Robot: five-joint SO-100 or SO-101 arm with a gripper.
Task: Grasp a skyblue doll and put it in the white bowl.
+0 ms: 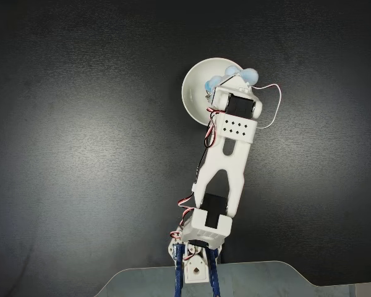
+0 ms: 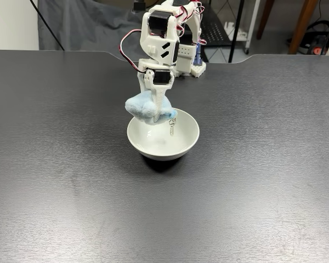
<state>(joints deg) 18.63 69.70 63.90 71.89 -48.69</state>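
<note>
While the skyblue doll (image 2: 145, 108) is hanging clear of the counter (image 2: 66, 164), the tool (image 2: 158, 112) is pinching it from above, its white fingers closed into the fluff. In a fixed view from the front, the doll is dangling over the back-left part of the white bowl (image 2: 163, 145), partly above the rim and partly past it on that view's left, and it is not touching the bowl's floor. A small metal ring (image 2: 172, 126) is swinging below the doll, hanging down inside the bowl. In a fixed view from above, pale blue lobes of the doll (image 1: 250, 75) are peeking out at the bowl's upper right, beyond the arm's end, with the bowl (image 1: 195, 86) showing its glossy white interior to the left of them. The tool itself is hiding under the wrist in that view.

The white arm (image 1: 226, 164) is stretching from its base (image 1: 196, 263) towards the bowl and covering the bowl's lower right side. Red, black and white wires (image 1: 276, 105) are looping off the wrist, just right of the bowl. The bowl is sitting on the dark counter, casting a dark shadow (image 2: 153, 163) at its front left.
</note>
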